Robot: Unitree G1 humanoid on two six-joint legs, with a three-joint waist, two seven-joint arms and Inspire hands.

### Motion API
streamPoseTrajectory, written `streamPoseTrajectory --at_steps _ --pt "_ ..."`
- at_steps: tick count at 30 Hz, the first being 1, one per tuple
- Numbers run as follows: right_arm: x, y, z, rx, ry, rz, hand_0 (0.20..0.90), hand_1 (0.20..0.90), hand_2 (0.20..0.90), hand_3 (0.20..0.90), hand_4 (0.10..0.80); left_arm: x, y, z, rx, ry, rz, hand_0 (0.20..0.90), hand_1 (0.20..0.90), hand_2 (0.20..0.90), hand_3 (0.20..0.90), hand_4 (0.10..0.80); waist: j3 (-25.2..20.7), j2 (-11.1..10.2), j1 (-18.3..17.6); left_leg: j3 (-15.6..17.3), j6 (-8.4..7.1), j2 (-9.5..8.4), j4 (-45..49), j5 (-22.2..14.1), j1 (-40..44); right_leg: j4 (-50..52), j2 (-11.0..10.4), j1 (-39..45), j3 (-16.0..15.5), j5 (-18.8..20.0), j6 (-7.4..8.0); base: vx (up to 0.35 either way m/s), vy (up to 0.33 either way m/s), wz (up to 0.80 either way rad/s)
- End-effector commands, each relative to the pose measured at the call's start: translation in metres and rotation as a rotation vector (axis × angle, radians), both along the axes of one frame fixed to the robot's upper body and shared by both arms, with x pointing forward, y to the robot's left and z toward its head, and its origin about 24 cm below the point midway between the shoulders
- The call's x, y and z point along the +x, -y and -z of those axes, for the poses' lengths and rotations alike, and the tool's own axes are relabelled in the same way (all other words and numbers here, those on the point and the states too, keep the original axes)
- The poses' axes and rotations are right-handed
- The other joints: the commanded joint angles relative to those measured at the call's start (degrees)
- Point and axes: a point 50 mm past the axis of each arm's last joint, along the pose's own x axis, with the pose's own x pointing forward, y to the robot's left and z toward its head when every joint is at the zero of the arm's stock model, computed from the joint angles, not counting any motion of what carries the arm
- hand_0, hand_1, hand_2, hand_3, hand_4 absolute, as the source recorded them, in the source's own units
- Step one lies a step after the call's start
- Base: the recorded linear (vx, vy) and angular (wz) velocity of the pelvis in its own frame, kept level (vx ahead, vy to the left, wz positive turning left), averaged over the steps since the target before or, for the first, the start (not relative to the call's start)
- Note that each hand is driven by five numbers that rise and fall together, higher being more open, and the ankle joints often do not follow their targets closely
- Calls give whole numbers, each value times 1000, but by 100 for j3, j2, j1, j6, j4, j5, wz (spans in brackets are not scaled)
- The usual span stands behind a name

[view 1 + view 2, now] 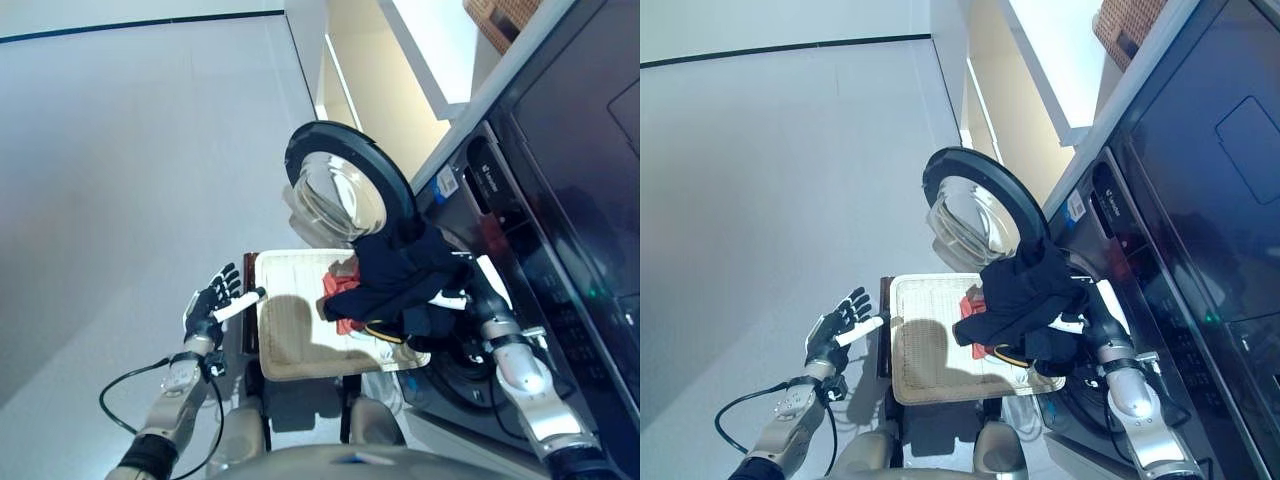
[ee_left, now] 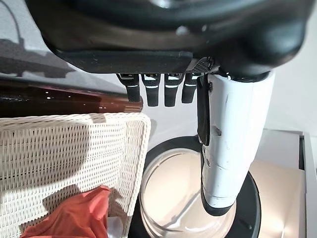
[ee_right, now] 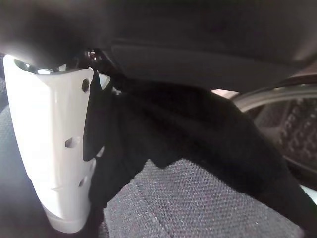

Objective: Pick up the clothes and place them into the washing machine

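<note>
**Dark garment held by right hand at washer opening**

Right hand (image 1: 1095,325) clutches a dark navy garment (image 1: 1025,295), fingers buried in the cloth, white-covered thumb pressed against it. Garment hangs bunched between the basket (image 1: 915,345) and the washing machine (image 1: 1140,290), just below the open round door (image 1: 975,215). Red cloth (image 2: 74,218) lies in the white wicker basket. Left hand (image 1: 840,325) hovers left of the basket, fingers spread, holding nothing.

You see a pale grey floor (image 1: 120,200), a dark baseboard (image 1: 140,25), and a wicker basket (image 1: 1130,25) up on the white shelf (image 1: 1060,60).
</note>
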Motion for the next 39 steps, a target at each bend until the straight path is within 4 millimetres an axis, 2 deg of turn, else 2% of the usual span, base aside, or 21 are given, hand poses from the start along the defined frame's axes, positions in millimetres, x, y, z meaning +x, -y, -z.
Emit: streamPoseTrajectory --at_steps 1,4,5,7,10,11,12,14,19,25,26,27,29,32,37,39 --pt "15 11 -58 84 333 -2 200 200 200 200 300 16 -6 -19 25 128 1 900 900 900 900 800 -504 -16 9 -304 -461 530 505 -551 36 552 -481 53 123 -278 296 3 3 -6" --pt "14 11 -44 231 304 41 200 200 200 200 300 15 -4 -17 13 119 -1 900 900 900 900 800 -508 -8 9 -299 -456 521 488 -539 39 534 -490 68 112 -263 292 0 0 0" --pt "16 8 -33 377 291 63 200 200 200 200 300 15 -1 -16 2 116 4 900 900 900 900 800 -507 4 20 -292 -454 509 481 -535 41 520 -492 79 107 -255 287 0 0 0" --pt "16 5 -20 475 258 84 200 200 200 200 300 14 0 -15 -5 112 2 900 900 900 900 800 -508 14 23 -297 -455 505 475 -529 35 510 -499 83 94 -249 286 0 0 0" --pt "18 0 -11 521 220 82 200 200 200 200 300 14 1 -15 -10 111 7 900 900 900 900 800 -511 23 36 -308 -451 499 468 -525 31 503 -504 80 91 -245 288 0 0 0" --pt "18 -3 -3 629 210 98 200 200 200 200 300 14 2 -15 -19 111 11 900 900 900 900 800 -513 32 53 -311 -453 493 471 -523 28 494 -509 93 89 -246 285 0 0 0" --pt "18 -3 -3 630 210 97 200 200 200 200 300 14 2 -15 -19 111 11 900 900 900 900 800 -511 31 52 -312 -453 493 472 -523 29 493 -509 95 88 -246 286 0 0 0" --pt "19 -7 10 716 176 126 200 200 200 200 300 13 3 -14 -28 106 15 900 900 900 900 800 -515 47 75 -311 -450 474 462 -523 30 485 -514 105 67 -248 287 0 0 0" --pt "17 -11 15 778 166 136 200 200 200 200 300 11 5 -12 -37 99 19 900 900 900 900 800 -527 51 79 -330 -446 459 466 -535 37 472 -523 134 55 -247 287 0 0 0" --pt "28 -37 39 999 87 172 200 200 200 200 300 14 12 -11 -59 93 34 900 900 900 900 800 -467 67 140 -316 -436 416 543 -569 -28 462 -556 82 75 -220 288 -7 1 0" --pt "34 -49 46 1119 69 198 200 200 200 200 300 15 15 -13 -74 99 41 900 900 900 900 800 -411 81 179 -313 -428 392 599 -580 -96 495 -577 39 67 -219 291 -31 6 -1" --pt "34 -49 46 1119 69 197 200 200 200 200 300 15 15 -13 -73 99 41 900 900 900 900 800 -410 79 178 -314 -428 391 604 -582 -100 497 -578 36 67 -220 292 -46 8 0" --pt "48 -62 52 1262 64 272 200 200 200 200 300 20 20 -17 -99 113 40 900 900 900 900 800 -225 136 244 -369 -423 332 790 -611 -297 643 -627 -90 67 -239 287 -87 8 1" --pt "61 -71 49 1306 62 272 200 200 200 200 300 25 22 -23 -112 141 35 900 900 900 900 800 -49 190 282 -415 -418 289 942 -630 -496 754 -654 -233 62 -265 272 -106 6 4" --pt "90 -71 35 1392 146 380 200 200 200 200 300 34 27 -33 -155 196 7 900 900 900 900 800 304 380 365 -525 -413 225 1310 -664 -1013 1019 -724 -607 45 -329 220 -87 -1 16" --pt "93 -68 34 1426 172 416 200 200 200 200 300 36 28 -35 -164 207 3 900 900 900 900 800 354 420 369 -545 -407 213 1382 -678 -1118 1106 -740 -707 56 -356 215 -70 2 9"
